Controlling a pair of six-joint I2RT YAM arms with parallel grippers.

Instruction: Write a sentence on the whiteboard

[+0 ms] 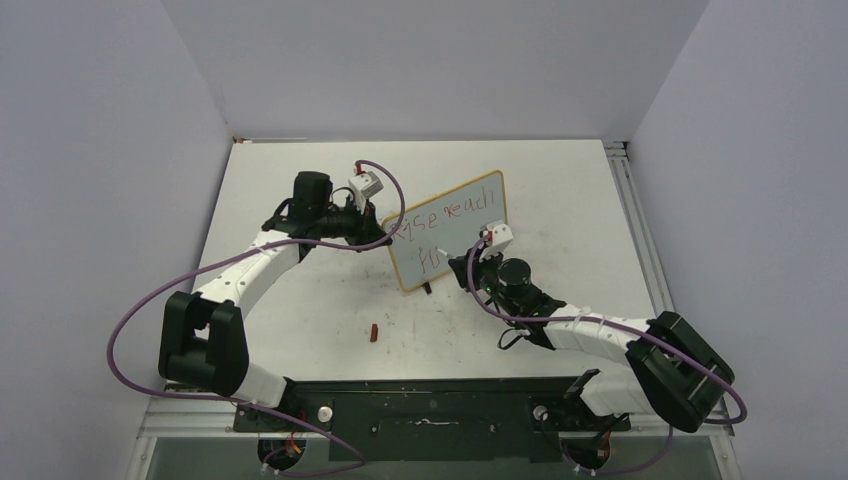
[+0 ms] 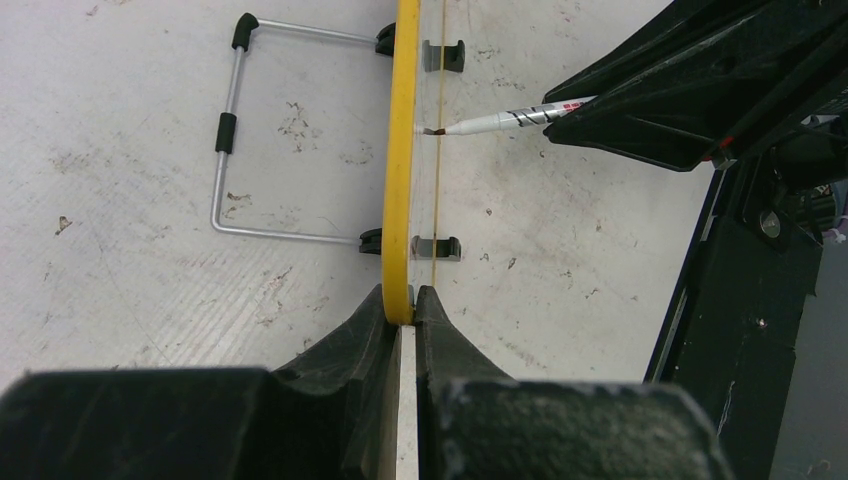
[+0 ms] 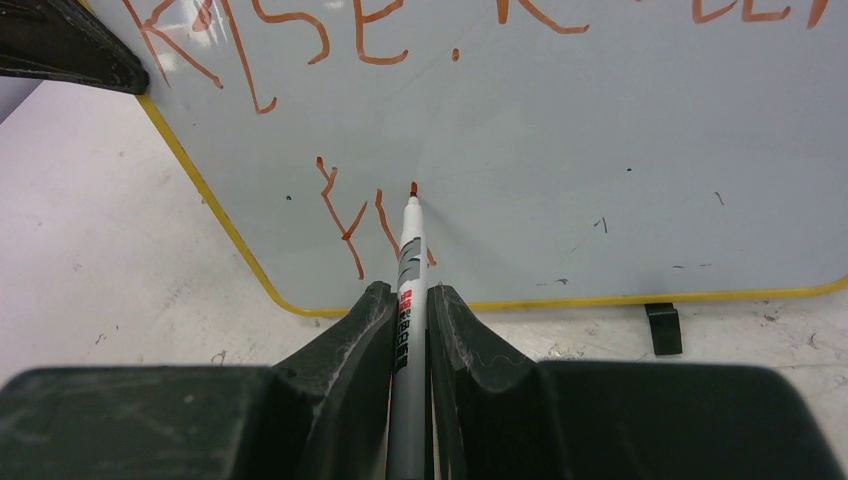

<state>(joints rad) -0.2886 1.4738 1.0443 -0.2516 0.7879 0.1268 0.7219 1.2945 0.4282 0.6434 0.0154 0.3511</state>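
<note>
Nearest the overhead lens, the black mounting plate [image 1: 430, 400] that carries both arm bases runs along the table's near edge. The white table [image 1: 570, 190] fills most of the view, scuffed and speckled. Across it the left arm [image 1: 250, 272] curves in from one side and the right arm [image 1: 600, 335] from the other. They meet at the whiteboard [image 1: 465, 240], which stands upright near the table's middle, turned at an angle. Its wire stand [image 2: 235, 130] lies splayed on the table behind it, and a black foot [image 3: 663, 328] shows under the yellow frame. My left gripper [image 2: 401, 300] has its jaws clamped on the board's side edge. My right gripper [image 3: 408, 300] has its jaws closed around a marker [image 3: 409, 250], whose tip meets the board face low on its left part. The sentence [image 3: 300, 35] reads roughly "RYSE reach" on the upper line, and I see only a few red-brown strokes beneath. A small red-brown piece [image 1: 373, 332] lies on the table in front of the board, well apart from it.
</note>
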